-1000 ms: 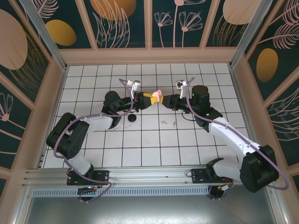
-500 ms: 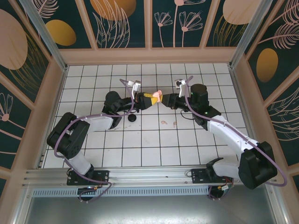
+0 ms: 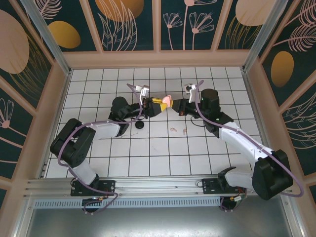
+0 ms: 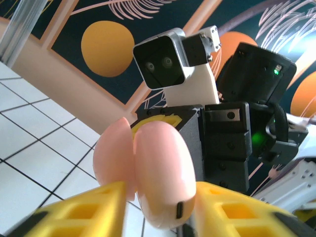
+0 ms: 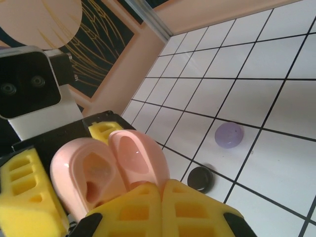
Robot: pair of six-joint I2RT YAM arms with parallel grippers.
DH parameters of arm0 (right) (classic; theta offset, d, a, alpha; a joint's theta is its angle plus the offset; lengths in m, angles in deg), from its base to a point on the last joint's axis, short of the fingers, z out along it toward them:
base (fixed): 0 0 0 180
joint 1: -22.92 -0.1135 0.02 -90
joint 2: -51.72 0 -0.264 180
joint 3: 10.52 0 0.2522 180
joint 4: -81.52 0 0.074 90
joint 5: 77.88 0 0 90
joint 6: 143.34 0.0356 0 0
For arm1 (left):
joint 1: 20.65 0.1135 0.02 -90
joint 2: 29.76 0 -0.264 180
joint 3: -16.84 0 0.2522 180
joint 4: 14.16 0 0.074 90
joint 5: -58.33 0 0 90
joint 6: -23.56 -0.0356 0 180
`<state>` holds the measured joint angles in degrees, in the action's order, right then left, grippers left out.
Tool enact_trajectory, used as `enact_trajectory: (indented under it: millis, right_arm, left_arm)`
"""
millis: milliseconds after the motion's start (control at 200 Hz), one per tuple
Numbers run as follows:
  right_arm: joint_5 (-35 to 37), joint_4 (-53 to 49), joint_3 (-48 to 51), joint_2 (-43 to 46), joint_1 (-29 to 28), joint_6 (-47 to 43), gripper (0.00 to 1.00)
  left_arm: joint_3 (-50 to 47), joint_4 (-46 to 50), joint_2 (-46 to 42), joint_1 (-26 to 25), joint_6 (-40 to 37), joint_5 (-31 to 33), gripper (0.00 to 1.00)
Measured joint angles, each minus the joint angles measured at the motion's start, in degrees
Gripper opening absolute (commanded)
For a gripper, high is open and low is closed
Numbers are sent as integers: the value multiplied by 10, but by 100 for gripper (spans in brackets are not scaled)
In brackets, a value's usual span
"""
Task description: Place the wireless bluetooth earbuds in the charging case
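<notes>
The pink charging case [image 3: 167, 101] hangs open in the air between my two grippers, above the middle of the tiled table. My right gripper [image 5: 162, 185] is shut on the rim of one half of the case [image 5: 133, 158], whose hollow insides face this camera. My left gripper [image 4: 160, 197] has its yellow fingers [image 4: 74, 210] spread on either side of the case [image 4: 163, 168]; I cannot tell whether they touch it. Two pale pink earbuds [image 3: 173, 129] [image 3: 184, 131] lie on the tiles below, nearer the arm bases. From above, the left gripper [image 3: 159, 104] and right gripper [image 3: 174, 104] meet tip to tip.
A closed black case [image 5: 200, 178] and a closed lilac case [image 5: 228, 135] lie on the tiles under the left arm; the black one [image 3: 139, 125] also shows from above. Patterned walls with a pale wooden frame [image 3: 158, 58] enclose the table.
My right gripper has closed onto the pink case's rim. My left gripper's fingers have spread apart around the case. Both arms have stayed nearly in place.
</notes>
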<state>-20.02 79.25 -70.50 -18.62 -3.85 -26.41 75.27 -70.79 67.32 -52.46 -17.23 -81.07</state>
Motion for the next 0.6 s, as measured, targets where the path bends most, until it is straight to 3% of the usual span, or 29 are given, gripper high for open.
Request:
enact_trajectory:
  millis: [95, 230, 405, 601]
  right_arm:
    - [21, -21, -13, 0, 0, -1, 0]
    - [65, -76, -46, -1, 0, -21, 0]
    - [122, -156, -82, -2, 0, -63, 0]
    - [190, -240, -118, -21, -4, -131, 0]
  left_arm:
    - [0, 16, -1, -1, -16, 17, 66]
    - [1, 96, -23, 0, -72, 43, 70]
    - [56, 270, -68, 10, -193, 60, 73]
    - [199, 511, -72, 25, -357, 53, 73]
